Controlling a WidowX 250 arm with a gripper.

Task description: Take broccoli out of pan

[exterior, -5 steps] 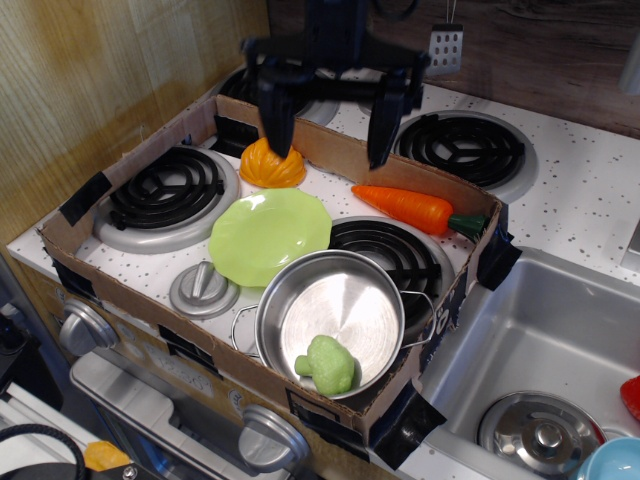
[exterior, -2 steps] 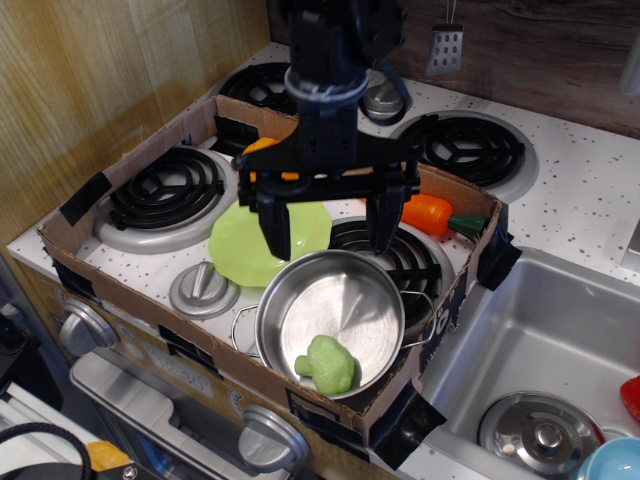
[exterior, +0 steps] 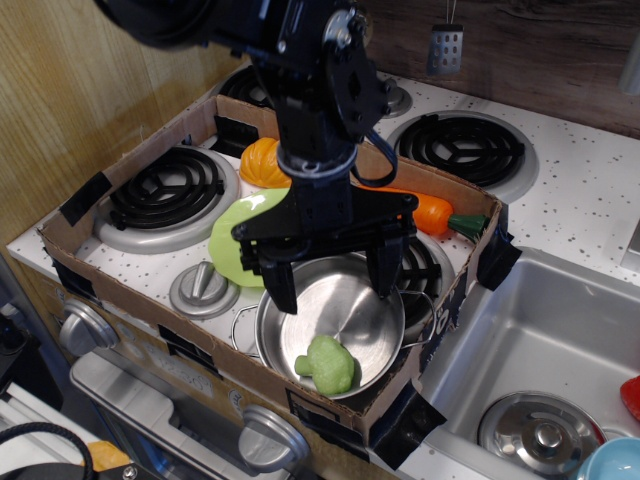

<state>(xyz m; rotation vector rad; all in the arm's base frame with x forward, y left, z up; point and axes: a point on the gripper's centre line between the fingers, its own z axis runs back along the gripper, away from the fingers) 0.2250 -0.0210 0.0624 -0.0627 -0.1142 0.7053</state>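
Sitting at the near rim inside the round shiny steel pan (exterior: 345, 318), the small pale green lumpy toy broccoli (exterior: 328, 364) is untouched. Black gripper (exterior: 333, 292) hangs above the pan, jaws spread wide, holding nothing. Lime-green plate (exterior: 237, 240) sits just beside the pan, in the cardboard tray (exterior: 120, 312) on the worktop.

The pan (exterior: 340, 320) is shiny, smooth polished metal, while the broccoli (exterior: 328, 364) inside looks like matt, lumpy plastic.

You have one broccoli (exterior: 328, 364), one pan (exterior: 335, 322), one green plate (exterior: 240, 240), one carrot (exterior: 440, 214), three lids (exterior: 203, 290) (exterior: 538, 430), four burners (exterior: 165, 190).
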